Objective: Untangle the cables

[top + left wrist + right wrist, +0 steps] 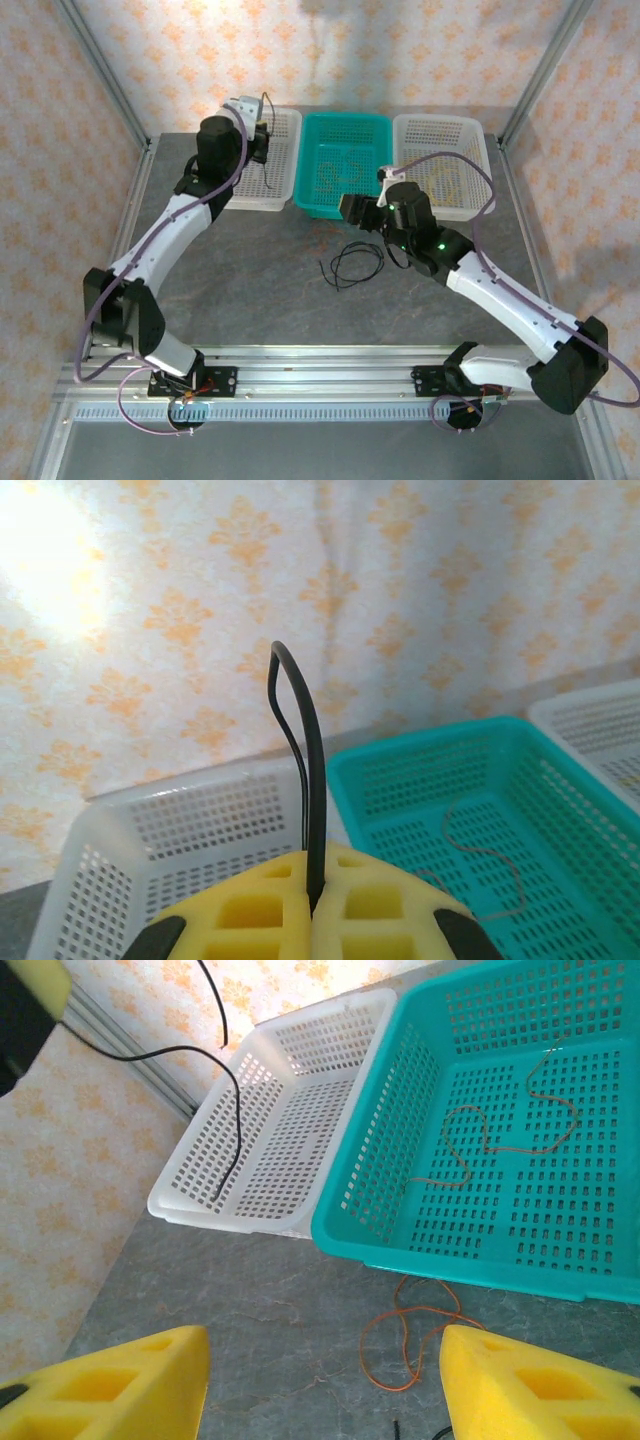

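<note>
1. Baskets sit in a row at the far side of the table: left white basket [282, 172], teal basket [345, 115], right white basket [440, 119]. Looks like one bin per cable colour.
2. Left gripper [312, 905] is clamped tight on the black cable [312, 780], held up over the left white basket. A loop stands up above the pads. In the right wrist view the free end hangs down into that basket. My read: lifted high so the tail drops in cleanly.
3. Right gripper [322, 1385] has its jaws spread wide with nothing between them. It hovers high over the table just in front of the teal basket.
4. Orange cable [410, 1345] lies looped on the table against the teal basket's front wall, right ahead of the open jaws. Likely the next pick.
5. Brown cable [500, 1145] is spread loose on the teal basket floor. A yellowish cable [447, 180] lies in the right white basket.
6. Black coil [356, 264] lies on the table mid-way, apart from the rest, so sorting isn't finished.
7. Surface: grey marbled table [250, 300], matte. An aluminium rail holds the arm bases at the near edge.
8. Room: cream wall panels with an orange floral print, in aluminium frame posts. Bright glare shows upper left in the left wrist view.
</note>
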Available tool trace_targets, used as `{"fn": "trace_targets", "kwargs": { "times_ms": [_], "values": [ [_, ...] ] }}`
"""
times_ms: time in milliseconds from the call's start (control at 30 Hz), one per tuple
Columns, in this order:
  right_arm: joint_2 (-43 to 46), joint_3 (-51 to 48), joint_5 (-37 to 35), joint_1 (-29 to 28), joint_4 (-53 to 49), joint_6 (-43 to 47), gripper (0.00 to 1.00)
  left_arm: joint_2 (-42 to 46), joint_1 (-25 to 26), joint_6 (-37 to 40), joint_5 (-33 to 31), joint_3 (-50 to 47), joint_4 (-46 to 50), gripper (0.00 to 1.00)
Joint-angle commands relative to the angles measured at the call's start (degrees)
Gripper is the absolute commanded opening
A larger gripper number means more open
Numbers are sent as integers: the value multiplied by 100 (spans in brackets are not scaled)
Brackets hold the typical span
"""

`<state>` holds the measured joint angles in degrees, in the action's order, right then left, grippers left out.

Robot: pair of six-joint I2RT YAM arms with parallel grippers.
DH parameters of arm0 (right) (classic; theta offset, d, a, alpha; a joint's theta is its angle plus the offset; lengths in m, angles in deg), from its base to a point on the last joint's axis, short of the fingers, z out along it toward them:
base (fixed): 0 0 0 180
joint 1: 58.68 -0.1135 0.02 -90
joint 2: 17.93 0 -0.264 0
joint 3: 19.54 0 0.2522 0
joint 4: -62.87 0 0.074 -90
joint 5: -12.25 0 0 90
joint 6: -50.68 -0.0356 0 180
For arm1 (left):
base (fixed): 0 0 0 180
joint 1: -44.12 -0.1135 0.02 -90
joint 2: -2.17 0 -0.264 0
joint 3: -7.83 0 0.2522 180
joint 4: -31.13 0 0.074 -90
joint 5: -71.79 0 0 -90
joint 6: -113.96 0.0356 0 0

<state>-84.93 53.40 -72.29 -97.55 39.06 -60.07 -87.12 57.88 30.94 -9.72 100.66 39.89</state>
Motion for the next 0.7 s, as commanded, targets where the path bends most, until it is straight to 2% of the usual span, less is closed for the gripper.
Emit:
{"fn": "trace_targets", "kwargs": {
  "times_ms": [0,133,200,433,567,667],
  "values": [
    [164,-123,-182,-33,173,-34,62,-486,-184,153,-115,570,193,0],
    [216,-217,-320,-33,57,-34,62,-1172,-435,84,-49,1146,362,0],
    [267,-300,-395,-33,29,-64,62,-1477,-567,-51,183,1406,429,0],
    [254,-472,-537,-33,-46,-79,62,-2473,-1052,-893,1322,2054,298,0],
    [244,-554,-528,-32,-42,-152,62,-3067,-1332,-1617,2390,2328,158,0],
    [244,-656,-568,-35,-24,-199,62,-3430,-1407,-1878,2736,2482,271,0]
  ]
}}
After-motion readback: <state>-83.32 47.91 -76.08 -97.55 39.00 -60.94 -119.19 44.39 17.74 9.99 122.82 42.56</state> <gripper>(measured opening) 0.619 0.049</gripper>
